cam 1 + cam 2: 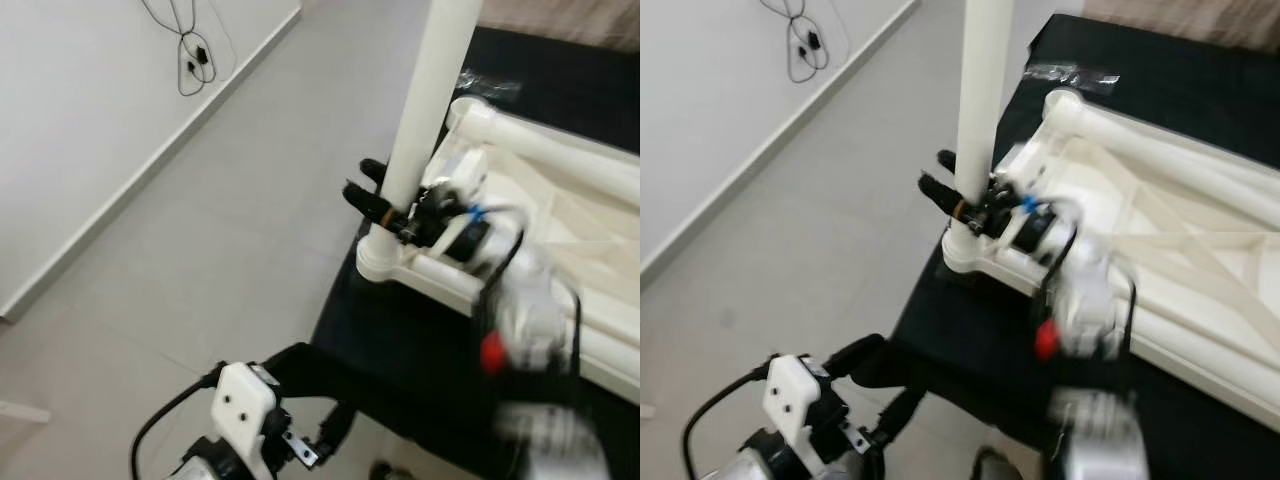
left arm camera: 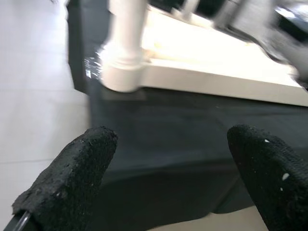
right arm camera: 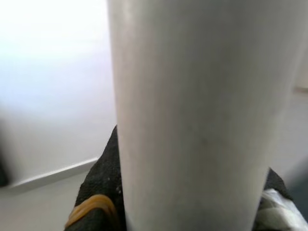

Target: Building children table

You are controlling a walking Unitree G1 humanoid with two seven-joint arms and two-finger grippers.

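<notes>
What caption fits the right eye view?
Right gripper shut on an upright white leg seated in the corner socket of the upturned table on a black mat.

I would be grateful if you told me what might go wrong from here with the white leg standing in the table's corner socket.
1. The right claw grips the white leg low, just above the corner socket; the long part above could lean and bind or pop out.
2. The upturned table frame lies at the edge of the black mat, so a hard push may slide it onto the floor.
3. The left claw hangs open and apart, giving no support.
</notes>
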